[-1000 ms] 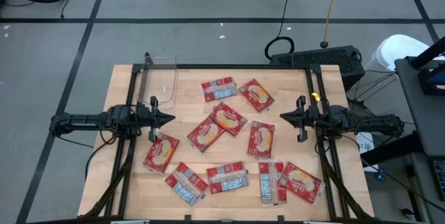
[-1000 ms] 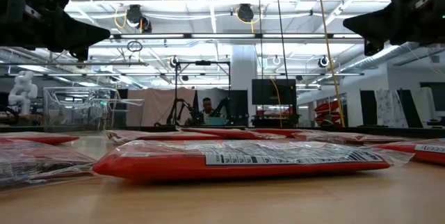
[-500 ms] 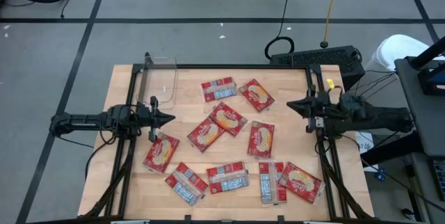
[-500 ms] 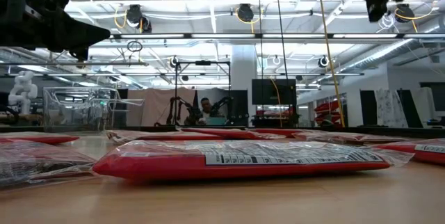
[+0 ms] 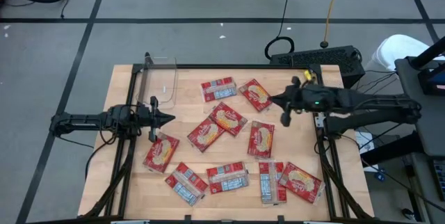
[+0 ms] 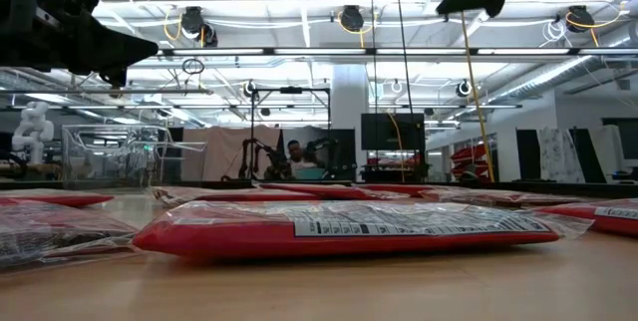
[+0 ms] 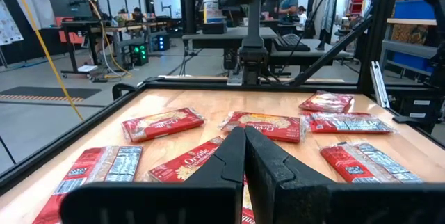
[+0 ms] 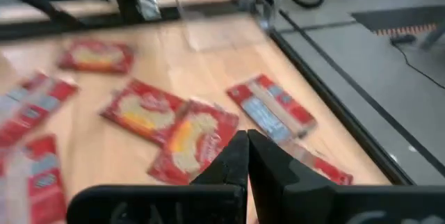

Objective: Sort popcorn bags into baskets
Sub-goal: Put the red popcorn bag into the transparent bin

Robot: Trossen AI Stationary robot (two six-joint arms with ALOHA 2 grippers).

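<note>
Where the left wrist view looks across the wooden table (image 5: 132, 175), one red packet shows the script word "Orville"; other popcorn bags (image 5: 224, 118) carry a white-grey panel with a barcode, its print too small to read. The bags are flat, glossy plastic rectangles, strewn over the middle and near side of the table, some overlapping. The basket (image 5: 158, 80), a clear plastic bin, stands at the table's far left corner with no bag visible in it. The left gripper (image 5: 171, 119) hangs over the table's left side, between basket and nearest bags, fingers together, holding nothing. The right gripper (image 5: 272, 100) hangs just beside the far-right bags, fingers together, holding nothing. A black mat (image 5: 316, 58) lies just beyond the table's far right edge.
</note>
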